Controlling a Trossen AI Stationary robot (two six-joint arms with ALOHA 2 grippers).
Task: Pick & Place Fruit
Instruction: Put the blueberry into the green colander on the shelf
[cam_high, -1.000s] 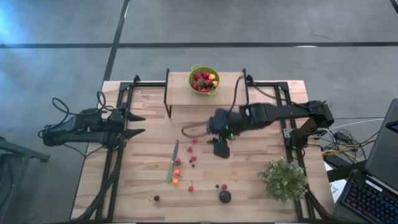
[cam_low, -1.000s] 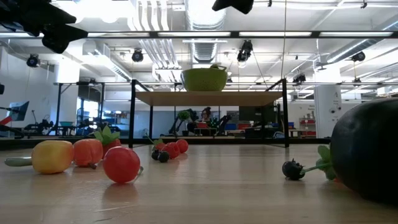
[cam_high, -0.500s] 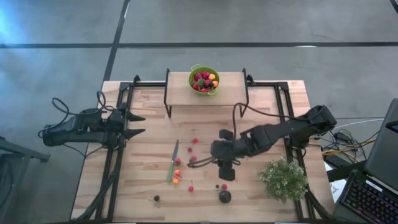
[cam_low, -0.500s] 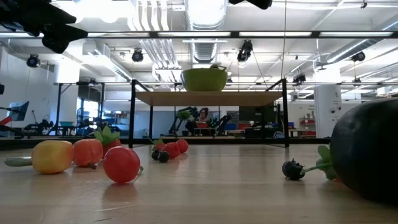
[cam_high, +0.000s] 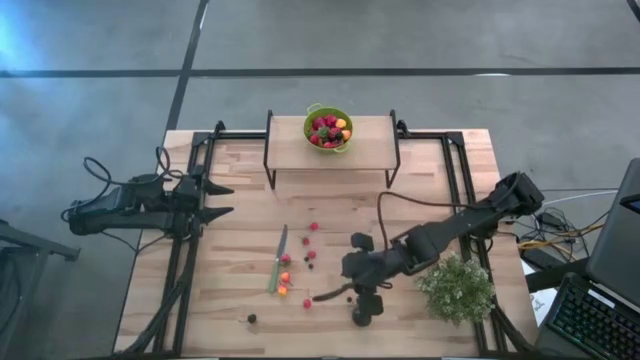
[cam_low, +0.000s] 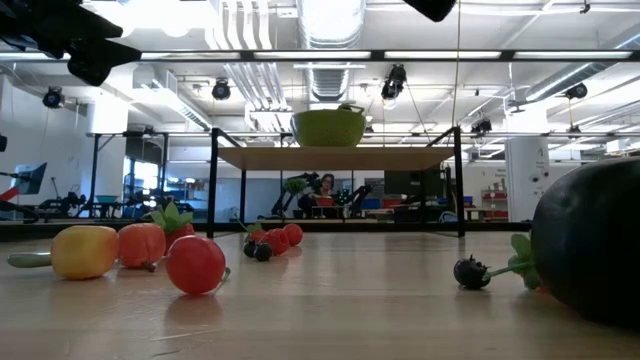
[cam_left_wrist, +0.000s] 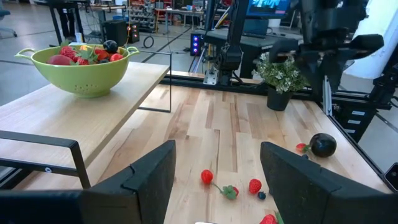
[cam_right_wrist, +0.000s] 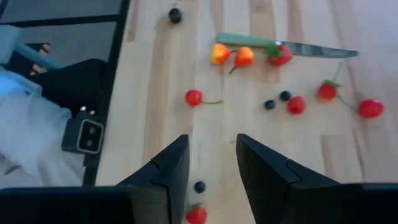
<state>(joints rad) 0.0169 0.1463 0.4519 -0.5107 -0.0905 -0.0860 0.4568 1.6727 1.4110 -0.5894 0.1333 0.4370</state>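
Currently | right gripper (cam_high: 362, 305) above the big dark fruit (cam_high: 361, 317) at table's near edge, fingers parted, empty | left gripper (cam_high: 222, 199) spread wide, waiting left | small fruit (cam_high: 284, 277) scattered beside knife (cam_high: 277, 259)

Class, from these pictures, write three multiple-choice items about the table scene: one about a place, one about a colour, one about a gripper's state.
1. Where does the colander of fruit stand?
A. on the raised shelf
B. on the floor
C. beside the plant

2. What colour is the colander?
A. blue
B. green
C. white

3. How is the left gripper?
A. shut on the knife
B. shut on a berry
C. open, holding nothing

Answers:
1 A, the high view shows it on the shelf at the table's far edge.
2 B, its wall is lime green.
3 C, its fingers stand apart with nothing between them.
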